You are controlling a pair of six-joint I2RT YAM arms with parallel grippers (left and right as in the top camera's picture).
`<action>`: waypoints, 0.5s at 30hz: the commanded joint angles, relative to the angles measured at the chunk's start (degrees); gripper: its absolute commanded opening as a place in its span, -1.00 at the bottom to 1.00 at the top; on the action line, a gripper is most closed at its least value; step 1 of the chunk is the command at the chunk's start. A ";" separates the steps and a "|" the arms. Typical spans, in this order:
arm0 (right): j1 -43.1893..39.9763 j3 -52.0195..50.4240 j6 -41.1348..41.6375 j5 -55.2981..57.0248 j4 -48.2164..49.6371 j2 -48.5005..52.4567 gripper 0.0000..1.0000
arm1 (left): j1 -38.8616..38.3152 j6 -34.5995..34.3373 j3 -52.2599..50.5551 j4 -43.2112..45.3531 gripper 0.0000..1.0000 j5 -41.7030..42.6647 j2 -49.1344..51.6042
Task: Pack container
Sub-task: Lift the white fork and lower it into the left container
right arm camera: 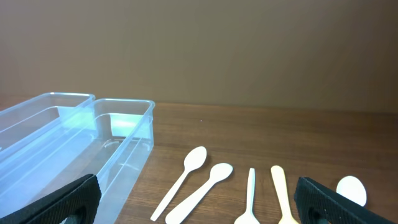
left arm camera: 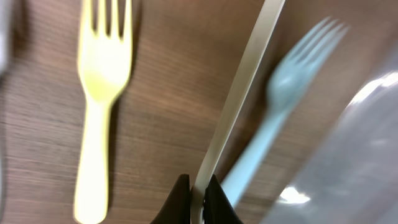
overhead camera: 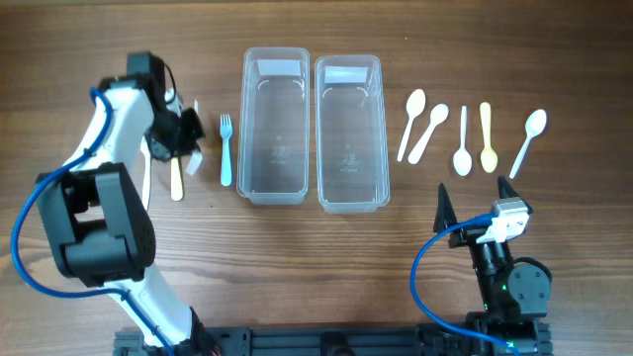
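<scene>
Two clear plastic containers stand side by side mid-table, the left one [overhead camera: 274, 127] and the right one [overhead camera: 348, 132], both empty. My left gripper [overhead camera: 188, 146] is shut on the handle of a white utensil [left arm camera: 239, 93] and holds it above the table, between a yellow fork [overhead camera: 176, 179] and a blue fork [overhead camera: 226, 148]. The utensil's head is out of view. In the left wrist view the yellow fork [left arm camera: 99, 87] lies to the left and the blue fork [left arm camera: 283, 106] to the right of my jaws [left arm camera: 198, 194]. My right gripper [overhead camera: 477, 203] is open and empty.
Several spoons lie right of the containers: white ones [overhead camera: 410, 123] [overhead camera: 429, 132] [overhead camera: 463, 143] [overhead camera: 528, 140] and a yellow one [overhead camera: 487, 137]. They lie ahead of my right jaws [right arm camera: 199, 208] in the right wrist view [right arm camera: 186, 180]. A container wall [left arm camera: 354, 155] is close on the left gripper's right.
</scene>
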 commanded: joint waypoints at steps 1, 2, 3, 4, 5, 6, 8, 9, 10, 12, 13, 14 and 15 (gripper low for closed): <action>-0.24 -0.07 0.07 0.61 0.31 -0.13 1.00 | -0.63 0.26 12.52 -3.82 -0.92 2.82 -3.65; -0.24 -0.07 0.04 0.61 0.31 -0.13 0.99 | -1.09 0.26 15.93 -5.01 -0.92 5.11 -4.13; -0.24 -0.07 0.02 0.61 0.31 -0.13 0.99 | -2.27 0.26 20.46 -6.21 -0.92 8.96 -4.70; -0.24 -0.07 0.04 0.61 0.31 -0.13 0.99 | -3.19 0.24 22.29 -6.34 -0.92 10.91 -4.94; -0.24 -0.07 0.04 0.61 0.31 -0.13 0.99 | -4.52 0.24 24.00 -6.27 -0.92 12.72 -5.09; -0.24 -0.07 0.04 0.61 0.31 -0.13 1.00 | -5.77 0.24 25.18 -6.19 -0.92 13.42 -5.14; -0.24 -0.07 0.04 0.61 0.31 -0.13 0.99 | -9.57 0.04 26.12 -5.60 -0.92 13.38 -5.14; -0.24 -0.07 0.04 0.61 0.31 -0.13 1.00 | -11.65 0.04 26.10 -5.84 -0.92 13.14 -4.98; -0.24 -0.07 0.04 0.61 0.31 -0.13 1.00 | -13.18 0.07 26.10 -6.16 -0.92 13.11 -4.63; -0.24 -0.07 0.04 0.61 0.31 -0.13 1.00 | -17.14 0.04 26.10 -6.91 -0.92 12.02 -3.23; -0.24 -0.07 0.04 0.61 0.31 -0.13 0.99 | -18.53 0.04 26.08 -7.48 -0.92 10.40 -2.67; -0.24 -0.07 0.04 0.61 0.31 -0.13 0.99 | -20.61 0.04 26.08 -8.44 -0.91 7.17 -1.36; -0.24 -0.07 0.04 0.61 0.31 -0.13 0.99 | -21.86 0.04 26.08 -9.03 -0.89 5.38 -0.35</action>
